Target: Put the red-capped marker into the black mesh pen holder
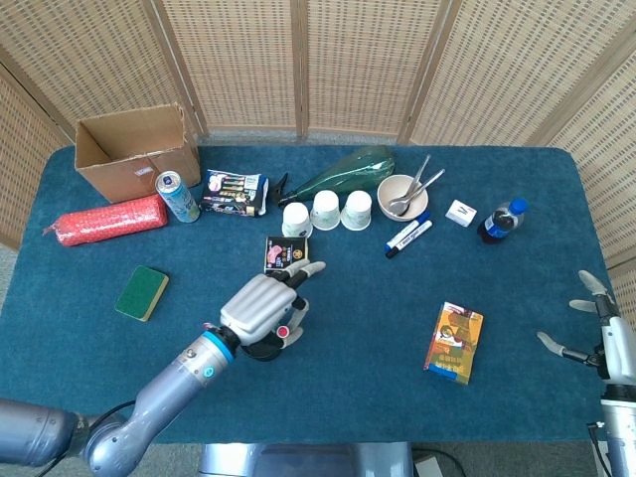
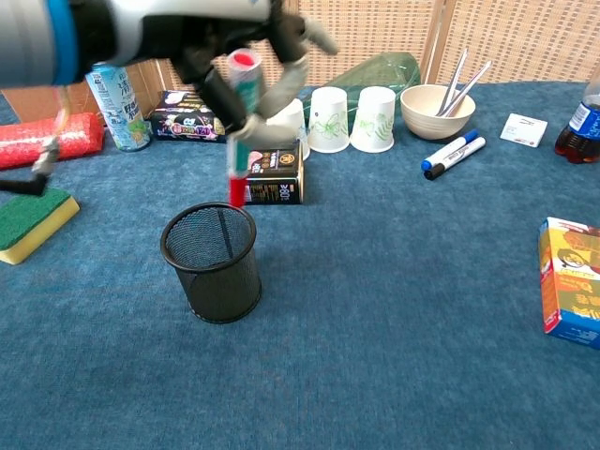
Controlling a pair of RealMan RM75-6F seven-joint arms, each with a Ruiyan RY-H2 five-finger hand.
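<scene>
My left hand [image 2: 220,47] [image 1: 261,308] holds the red-capped marker [image 2: 240,122] nearly upright, cap end down. The red tip hangs just above the far rim of the black mesh pen holder [image 2: 213,262]. In the head view the hand covers most of the holder [image 1: 260,348]. My right hand [image 1: 593,333] hangs open at the table's right edge, holding nothing.
A small dark tin [image 2: 272,174] lies just behind the holder, with three paper cups [image 2: 329,119] beyond it. A green sponge [image 2: 28,220], a can [image 2: 116,100] and a red roll [image 2: 47,139] lie left. A blue and a black marker, a bowl [image 2: 434,110] and a box [image 2: 569,281] lie right.
</scene>
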